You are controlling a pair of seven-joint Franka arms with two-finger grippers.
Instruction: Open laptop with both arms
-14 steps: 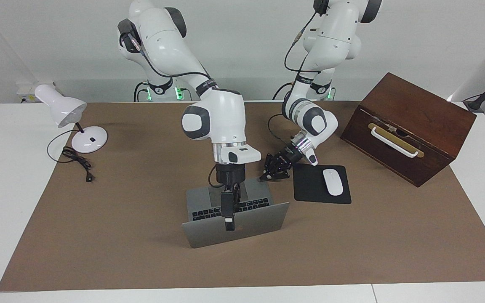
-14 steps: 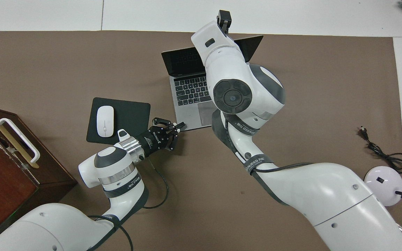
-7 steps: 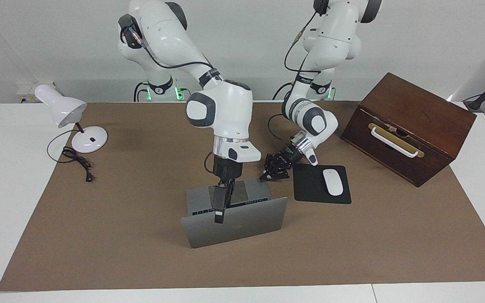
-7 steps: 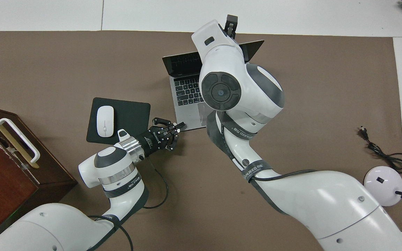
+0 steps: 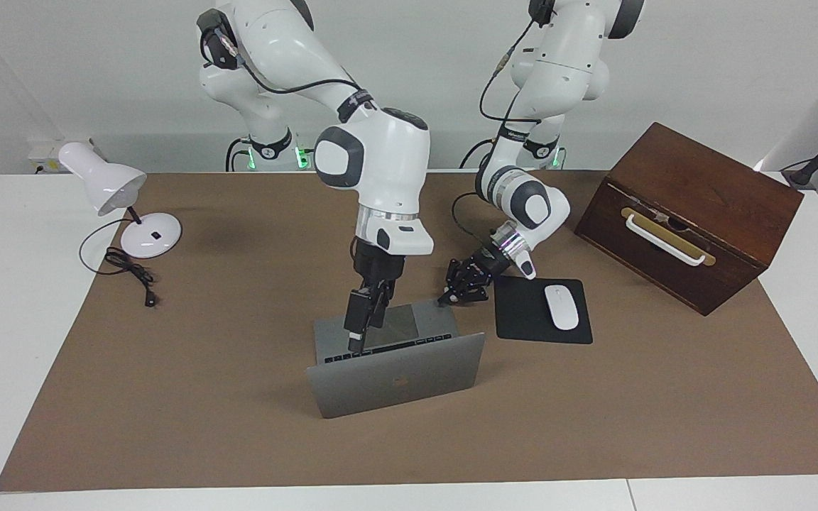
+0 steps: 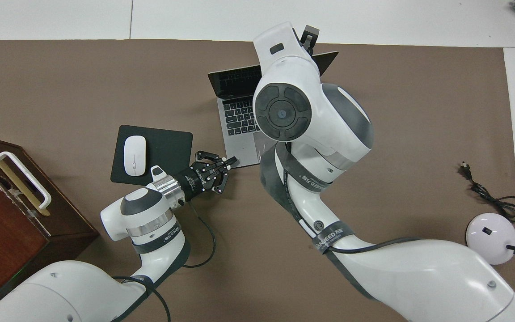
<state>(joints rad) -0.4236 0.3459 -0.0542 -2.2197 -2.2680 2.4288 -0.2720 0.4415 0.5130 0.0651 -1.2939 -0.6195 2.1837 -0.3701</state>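
The silver-grey laptop (image 5: pixel 395 383) stands open on the brown mat, its logo lid raised and its keyboard (image 6: pixel 239 118) toward the robots. My right gripper (image 5: pixel 355 344) hangs over the keyboard, just above and clear of the lid's top edge. In the overhead view it (image 6: pixel 309 35) pokes out past its own wrist, which hides much of the screen. My left gripper (image 5: pixel 451 298) rests at the corner of the laptop's base nearest the robots, toward the left arm's end. It also shows in the overhead view (image 6: pixel 230 162).
A black mouse pad (image 5: pixel 522 319) with a white mouse (image 5: pixel 562 306) lies beside the laptop toward the left arm's end. A brown wooden box (image 5: pixel 686 213) stands beside the pad at that end. A white desk lamp (image 5: pixel 107 186) and its cable (image 5: pixel 132 273) sit at the right arm's end.
My right gripper has come off the lid's top edge, risen and drawn back over the keyboard. The lid stays up, slightly more upright. The left arm has not moved.
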